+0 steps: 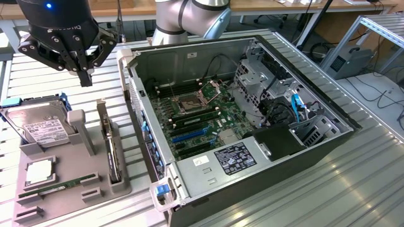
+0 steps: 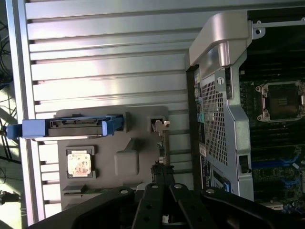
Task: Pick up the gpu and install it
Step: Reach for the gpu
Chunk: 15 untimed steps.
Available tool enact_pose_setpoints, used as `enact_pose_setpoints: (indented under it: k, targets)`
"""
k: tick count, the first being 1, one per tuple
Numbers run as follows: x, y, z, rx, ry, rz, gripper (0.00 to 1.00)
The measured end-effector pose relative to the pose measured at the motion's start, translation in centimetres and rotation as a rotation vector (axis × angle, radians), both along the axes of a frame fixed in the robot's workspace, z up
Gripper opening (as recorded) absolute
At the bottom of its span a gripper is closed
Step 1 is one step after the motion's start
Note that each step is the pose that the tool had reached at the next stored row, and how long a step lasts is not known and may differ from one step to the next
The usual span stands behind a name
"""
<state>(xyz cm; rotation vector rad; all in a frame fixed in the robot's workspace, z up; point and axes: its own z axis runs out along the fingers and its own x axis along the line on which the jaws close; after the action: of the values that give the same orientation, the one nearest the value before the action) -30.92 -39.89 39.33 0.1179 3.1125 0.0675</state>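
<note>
Although the ribbed silver metal table [image 1: 353,189] is the biggest thing in the scene, the work concerns two things standing on it. One is the open black and grey computer tower [image 1: 189,56], lying on its side with its green motherboard [image 1: 202,118] exposed. The other is the flat grey plastic parts tray [image 1: 75,163], beside the tower on the exterior view's left. Above the tray's far end hangs the black gripper [image 1: 85,79], its fingers pressed together and holding nothing. The gpu [image 1: 112,151], a thin flat rectangular card with a long silver metal end bracket [image 1: 102,118], stands on its long edge in a slot on the tray's tower side, apart from the gripper. It looks light and stiff but fragile, and squeezing or twisting could harm the bare board. A hold across both flat faces at the middle of the upper edge seems soundest.
</note>
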Motion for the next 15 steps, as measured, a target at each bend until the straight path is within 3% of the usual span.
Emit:
enact_pose_setpoints:
  k: [15]
  targets:
    - [-0.44, 0.00, 0.00, 0.0000, -0.0001, 0.000, 0.11]
